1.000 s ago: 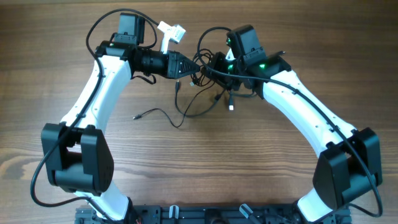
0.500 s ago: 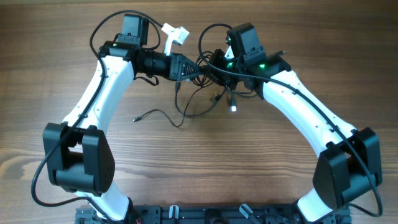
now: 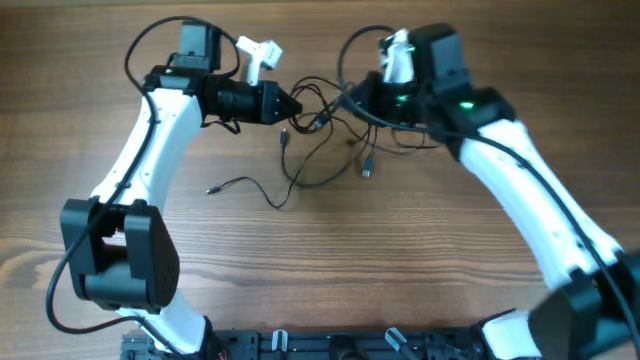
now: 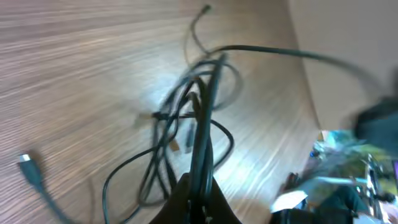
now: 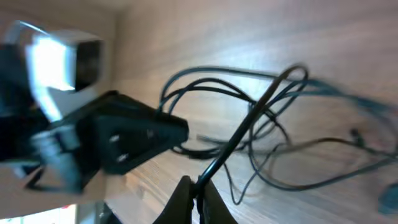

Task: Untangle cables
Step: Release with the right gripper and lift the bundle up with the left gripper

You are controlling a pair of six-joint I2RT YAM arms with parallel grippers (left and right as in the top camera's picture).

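A tangle of thin black cables [image 3: 325,130] hangs between my two grippers near the table's far edge, with loops trailing on the wood. My left gripper [image 3: 292,103] is shut on a cable strand [image 4: 202,134] at the tangle's left side. My right gripper [image 3: 352,100] is shut on another strand [image 5: 239,140] at the tangle's right side. One loose end with a small plug [image 3: 212,188] lies to the lower left. Another plug end [image 3: 365,170] hangs at the lower right. The knot [image 4: 189,102] shows blurred in the left wrist view.
The wooden table [image 3: 400,260] spreads below the tangle. A white fixture [image 3: 255,55] is mounted on the left gripper. The left gripper [image 5: 143,134] shows close by in the right wrist view.
Both grippers moved apart, the left one leftward and the right arm swinging right and up, and the tangle stretched out between them. The loose ends shifted slightly left.
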